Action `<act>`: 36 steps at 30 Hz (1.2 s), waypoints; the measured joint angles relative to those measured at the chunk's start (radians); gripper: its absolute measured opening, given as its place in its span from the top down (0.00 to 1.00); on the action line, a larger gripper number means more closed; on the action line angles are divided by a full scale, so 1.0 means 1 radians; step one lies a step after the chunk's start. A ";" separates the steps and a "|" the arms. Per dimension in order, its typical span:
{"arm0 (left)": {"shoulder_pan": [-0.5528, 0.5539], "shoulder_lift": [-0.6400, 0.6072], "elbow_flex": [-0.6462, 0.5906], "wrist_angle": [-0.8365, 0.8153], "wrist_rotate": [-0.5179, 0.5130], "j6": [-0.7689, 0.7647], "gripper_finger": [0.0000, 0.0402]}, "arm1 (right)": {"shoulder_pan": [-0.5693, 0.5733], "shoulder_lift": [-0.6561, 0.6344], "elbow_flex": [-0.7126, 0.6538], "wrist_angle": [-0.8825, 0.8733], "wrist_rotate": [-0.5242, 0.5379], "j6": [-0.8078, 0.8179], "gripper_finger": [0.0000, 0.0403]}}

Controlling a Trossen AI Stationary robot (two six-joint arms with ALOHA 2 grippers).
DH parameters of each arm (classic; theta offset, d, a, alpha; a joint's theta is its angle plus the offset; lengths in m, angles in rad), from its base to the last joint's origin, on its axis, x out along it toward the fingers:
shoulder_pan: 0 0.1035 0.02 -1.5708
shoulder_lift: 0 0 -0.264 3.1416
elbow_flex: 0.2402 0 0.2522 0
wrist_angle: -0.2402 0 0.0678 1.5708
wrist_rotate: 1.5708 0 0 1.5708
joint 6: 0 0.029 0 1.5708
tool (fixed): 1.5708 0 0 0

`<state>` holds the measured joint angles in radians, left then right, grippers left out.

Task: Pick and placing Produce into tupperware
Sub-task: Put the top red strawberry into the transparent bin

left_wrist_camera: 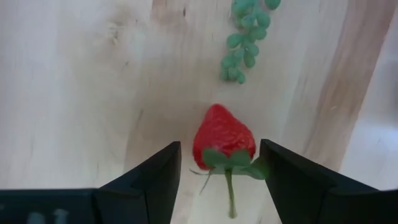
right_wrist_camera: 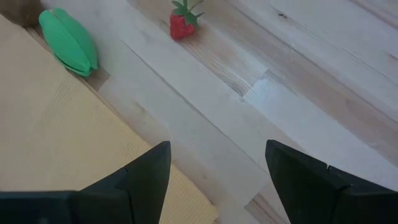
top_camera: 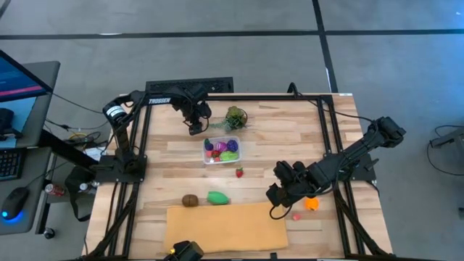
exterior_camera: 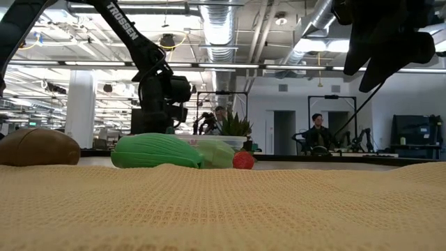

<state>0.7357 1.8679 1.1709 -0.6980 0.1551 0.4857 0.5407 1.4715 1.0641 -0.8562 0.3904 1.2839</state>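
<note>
The clear tupperware (top_camera: 221, 150) stands mid-table with several produce pieces in it. My left gripper (top_camera: 196, 123) is just left of the middle beside the leafy bunch (top_camera: 235, 117). It is open, and its fingers stand on either side of a red strawberry (left_wrist_camera: 222, 138) that lies on the wood. My right gripper (top_camera: 279, 194) is open and empty above the table's right half. A second strawberry (top_camera: 238, 172), a green piece (top_camera: 217, 197) and a brown piece (top_camera: 190, 200) lie on the wood. An orange piece (top_camera: 312, 204) and a small red piece (top_camera: 296, 215) lie beside the right arm.
A big tan sheet (top_camera: 225, 226) lies along the near edge. In the right wrist view the green piece (right_wrist_camera: 68, 46) lies at the sheet's edge (right_wrist_camera: 62, 143). A green sprig (left_wrist_camera: 244, 34) lies beyond the left gripper. People show in the room behind (exterior_camera: 317, 132).
</note>
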 joint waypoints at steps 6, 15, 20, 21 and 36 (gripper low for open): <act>0.000 0.000 0.000 -0.001 -0.003 -0.003 0.54 | 0.000 0.000 0.000 0.000 0.000 0.000 0.37; -0.001 0.000 0.000 -0.001 0.015 -0.009 0.63 | 0.000 0.000 0.000 0.000 0.000 0.000 0.37; -0.001 0.000 0.000 0.000 0.021 -0.009 0.64 | 0.000 0.000 0.000 0.000 0.000 0.000 0.37; -0.001 0.000 0.000 0.000 0.021 -0.009 0.64 | 0.000 0.000 0.000 0.000 0.000 0.000 0.37; -0.003 -0.001 0.000 -0.002 0.020 -0.053 0.64 | 0.000 0.000 0.000 -0.001 0.000 0.000 0.37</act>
<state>0.7330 1.8671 1.1709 -0.7002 0.1749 0.4325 0.5407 1.4715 1.0641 -0.8573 0.3908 1.2836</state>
